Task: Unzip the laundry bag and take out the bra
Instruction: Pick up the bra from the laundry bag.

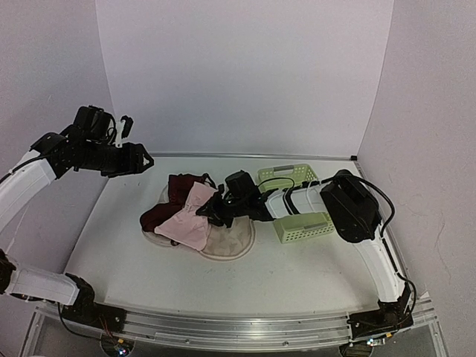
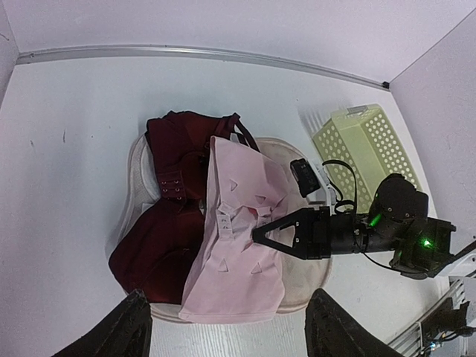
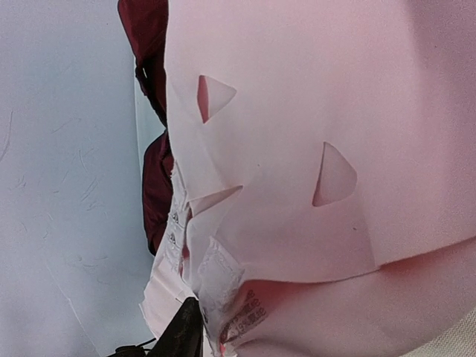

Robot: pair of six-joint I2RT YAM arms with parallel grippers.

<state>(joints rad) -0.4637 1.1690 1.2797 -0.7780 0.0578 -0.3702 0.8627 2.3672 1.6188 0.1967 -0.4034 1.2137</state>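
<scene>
The laundry bag [image 1: 232,242] lies open and flat, its pale inside up; it also shows in the left wrist view [image 2: 316,277]. On it lie the dark maroon bra [image 1: 158,216] [image 2: 152,249] and, overlapping it, a pink garment [image 1: 188,220] [image 2: 242,253] with triangular cut-outs. My right gripper [image 1: 216,213] [image 2: 257,234] reaches in from the right and is closing on the pink garment near its label [image 3: 245,316]. One of its fingers [image 3: 182,335] shows; fabric hides the other. A strip of the bra [image 3: 152,186] shows behind. My left gripper [image 1: 146,159] [image 2: 230,335] hangs open and empty, high above the pile.
A pale green mesh basket [image 1: 297,205] [image 2: 364,145] lies right of the bag, under the right arm and its cables. Walls close the table at the back and both sides. White tabletop [image 1: 126,245] shows left of and in front of the bag.
</scene>
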